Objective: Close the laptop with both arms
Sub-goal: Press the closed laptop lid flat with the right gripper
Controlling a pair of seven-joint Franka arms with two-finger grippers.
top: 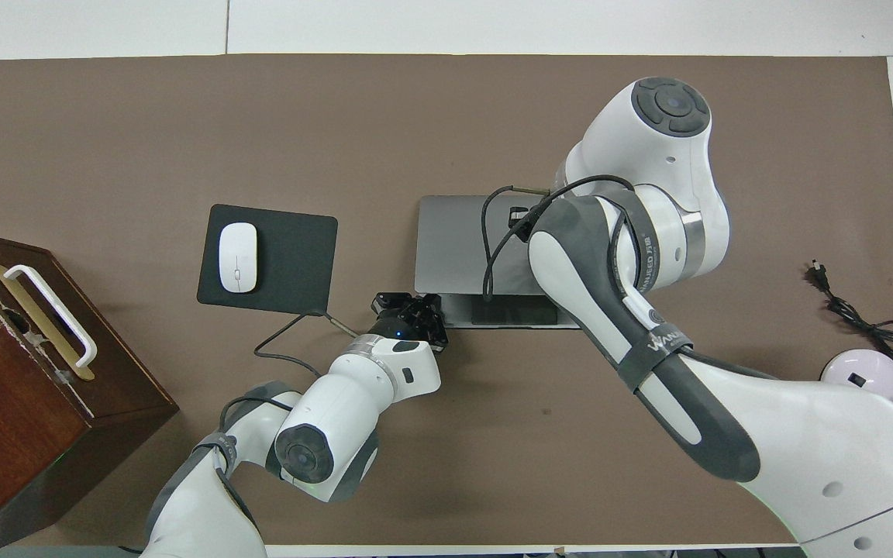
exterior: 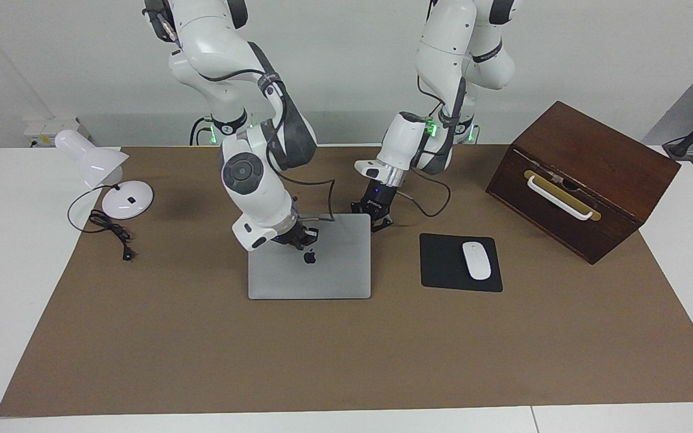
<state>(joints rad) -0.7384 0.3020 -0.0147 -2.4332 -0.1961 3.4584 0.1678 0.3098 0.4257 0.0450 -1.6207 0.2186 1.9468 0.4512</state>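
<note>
Still partly open now: thin silver-grey laptop (exterior: 309, 264), lid partway down under right gripper (exterior: 302, 237), fingertips together. Left gripper (exterior: 375, 215), fingertips together too, pinned at the base's robot-side corner. Risks a slam or a skid across the brown mat (exterior: 346, 355) if pressed harder.

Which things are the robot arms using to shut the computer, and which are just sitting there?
Used for the job:
laptop
right gripper, on the lid
left gripper, at the laptop's corner

Just lying about:
mouse
mouse pad
wooden box
lamp
</note>
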